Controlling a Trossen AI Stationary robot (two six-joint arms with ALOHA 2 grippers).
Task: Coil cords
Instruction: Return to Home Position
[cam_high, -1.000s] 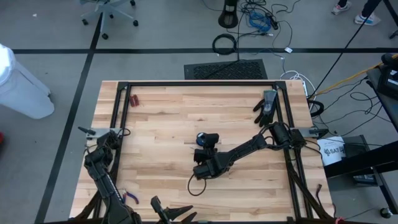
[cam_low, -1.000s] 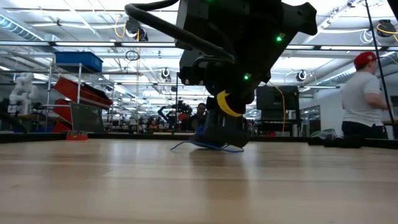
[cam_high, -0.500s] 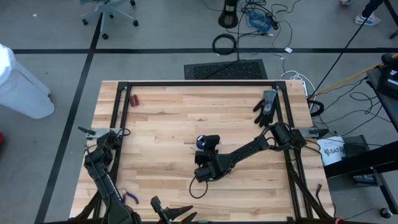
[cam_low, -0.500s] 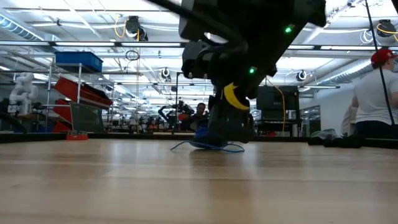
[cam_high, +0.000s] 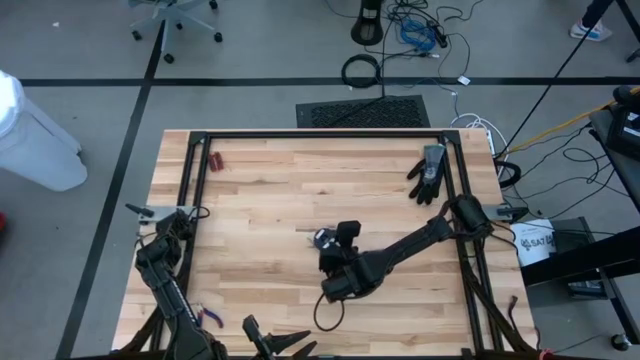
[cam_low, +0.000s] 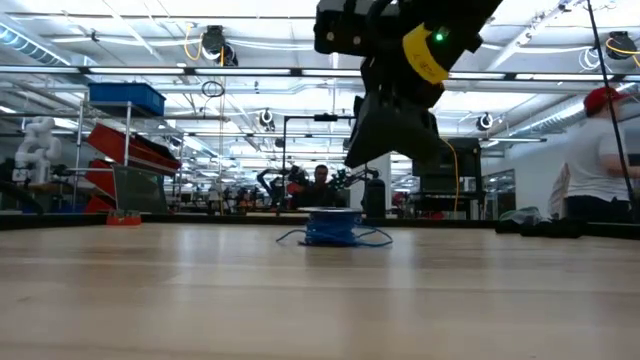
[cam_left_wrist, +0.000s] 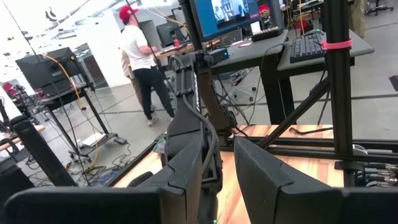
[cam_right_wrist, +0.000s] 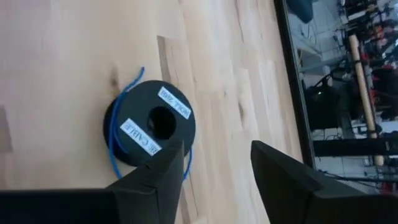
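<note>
The cord, a thin blue cable, is wound on a flat black spool with white labels. The spool lies on its side mid-table, and loose blue strands trail onto the wood beside it. My right gripper hangs open above and just short of the spool, with nothing between its fingers. My left gripper waits at the table's near left, fingers apart and holding nothing.
A black glove lies at the far right by the frame rail. A small red thing sits at the far left, and red-handled pliers lie near the left arm's base. A person stands beyond the table.
My right gripper has let go of the spool, risen clear of it and drawn back toward the table's near edge. The spool has stayed lying on the table, now uncovered.
</note>
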